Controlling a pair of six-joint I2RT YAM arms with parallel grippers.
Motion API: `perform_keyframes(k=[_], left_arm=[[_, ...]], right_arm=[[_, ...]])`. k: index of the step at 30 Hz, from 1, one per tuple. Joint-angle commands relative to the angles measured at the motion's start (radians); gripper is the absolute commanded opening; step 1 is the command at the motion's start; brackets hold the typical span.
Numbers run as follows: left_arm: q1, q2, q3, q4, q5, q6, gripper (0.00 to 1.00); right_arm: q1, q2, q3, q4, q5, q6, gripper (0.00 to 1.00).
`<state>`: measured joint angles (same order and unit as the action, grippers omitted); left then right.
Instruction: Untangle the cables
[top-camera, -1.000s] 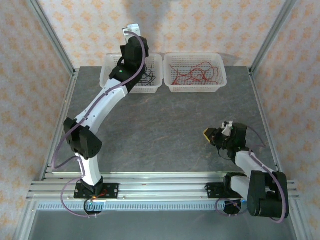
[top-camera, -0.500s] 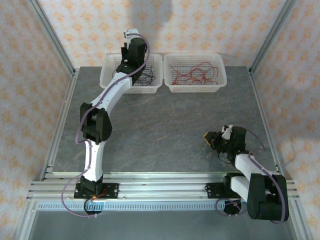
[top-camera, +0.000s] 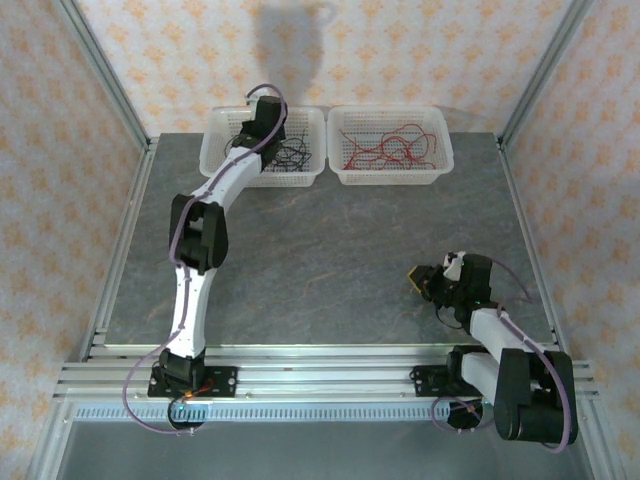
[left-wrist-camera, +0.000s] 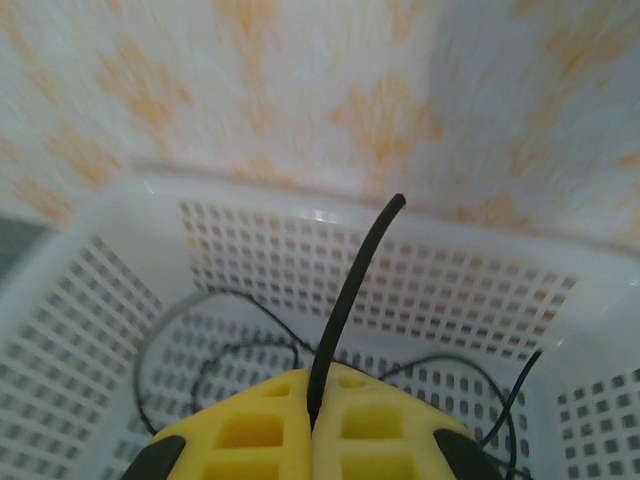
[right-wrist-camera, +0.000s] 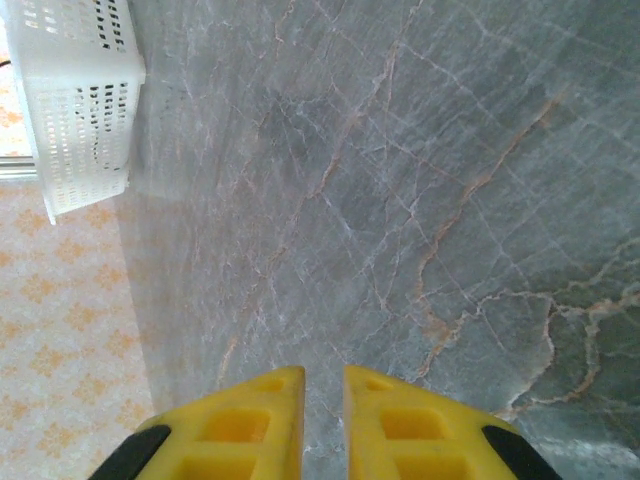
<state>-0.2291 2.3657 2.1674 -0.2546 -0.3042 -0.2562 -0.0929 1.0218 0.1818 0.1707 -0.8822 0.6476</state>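
We judged sorting nearly done: red cables (top-camera: 385, 150) lay in the right basket (top-camera: 390, 175), black cables (top-camera: 295, 155) in the left basket (top-camera: 290, 178), where our left fingers (left-wrist-camera: 250, 430) pinched one black cable (left-wrist-camera: 352, 290); right fingers (right-wrist-camera: 265, 420) stood narrowly apart, empty.

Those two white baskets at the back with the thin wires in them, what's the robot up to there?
It seems to be sorting tangled wires by colour. Its left gripper is shut on one thin black wire, held above the left white perforated plastic basket, where other black wires lie. The red wires lie in the right white basket. The right gripper hovers low over the grey marbled table, fingers slightly apart, holding nothing.
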Motion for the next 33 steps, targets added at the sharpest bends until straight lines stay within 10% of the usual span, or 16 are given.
perform_keyframes(k=[1, 9, 21, 33], left_arm=[[0.051, 0.105, 0.125, -0.293, 0.211, -0.165, 0.0], [0.06, 0.133, 0.089, -0.321, 0.218, -0.211, 0.02], [0.062, 0.117, 0.186, -0.307, 0.286, -0.184, 0.55], [0.061, -0.115, 0.107, -0.237, 0.335, -0.133, 0.61]], right_arm=[[-0.006, -0.03, -0.007, -0.041, 0.031, -0.031, 0.17], [-0.006, -0.048, 0.016, -0.084, 0.033, -0.043, 0.17], [-0.006, -0.055, 0.036, -0.103, 0.035, -0.047, 0.17], [-0.006, -0.072, 0.039, -0.114, 0.038, -0.053, 0.18]])
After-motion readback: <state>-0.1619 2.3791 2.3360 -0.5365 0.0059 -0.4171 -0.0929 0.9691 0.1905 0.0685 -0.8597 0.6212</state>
